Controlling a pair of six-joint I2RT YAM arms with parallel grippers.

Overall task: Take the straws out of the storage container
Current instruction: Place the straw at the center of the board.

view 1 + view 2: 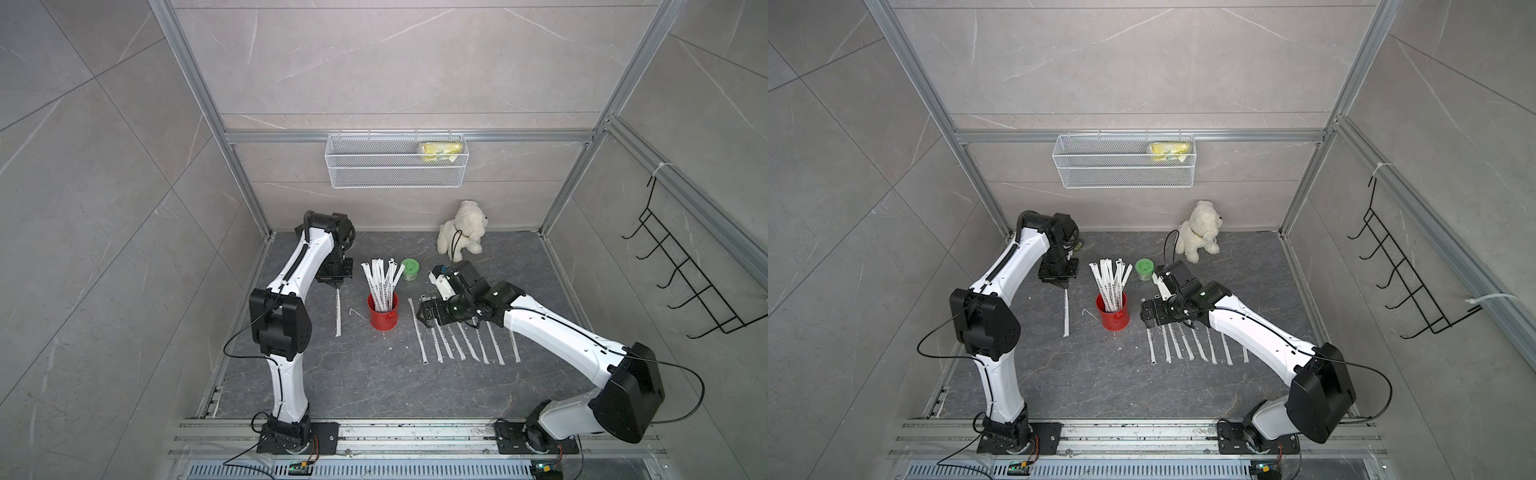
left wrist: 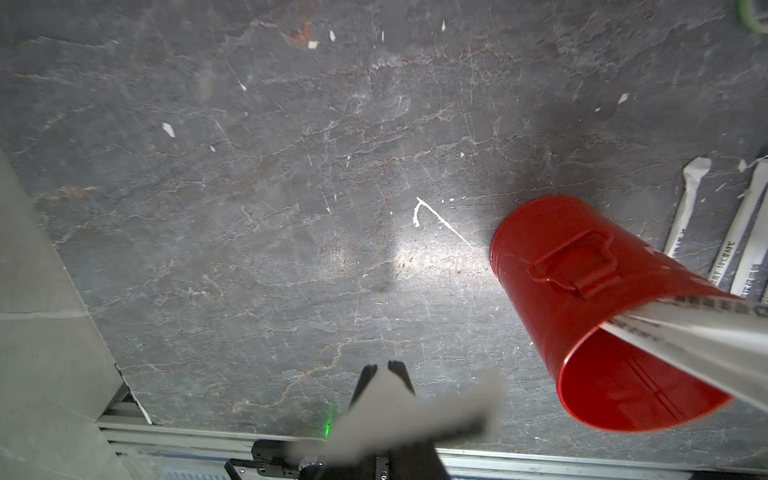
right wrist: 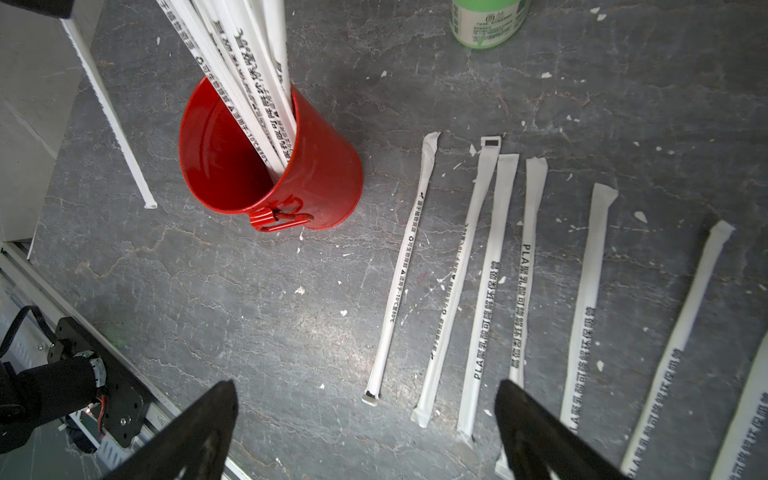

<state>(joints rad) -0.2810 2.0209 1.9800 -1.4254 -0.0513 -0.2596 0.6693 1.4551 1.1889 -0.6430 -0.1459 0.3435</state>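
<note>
The storage container, a red can (image 1: 383,313) (image 1: 1113,316) (image 3: 316,178) (image 2: 582,291), stands upright mid-floor. Several white wrapped straws (image 1: 382,278) (image 1: 1111,282) (image 3: 241,62) fan out of it. To its left, my left gripper (image 1: 336,284) (image 2: 382,365) points down and is shut on the top end of one straw (image 1: 338,311) (image 3: 110,120). That straw's lower end reaches the floor. Right of the can, several straws (image 1: 457,340) (image 1: 1187,345) (image 3: 490,270) lie in a row. My right gripper (image 1: 424,313) (image 3: 365,386) hovers open over their far ends, holding nothing.
A green-lidded jar (image 1: 409,270) (image 3: 486,20) stands behind the can, a white plush dog (image 1: 461,228) at the back wall. A wire basket (image 1: 395,178) hangs on that wall and a black hook rack (image 1: 685,270) on the right wall. Paper scraps dot the floor.
</note>
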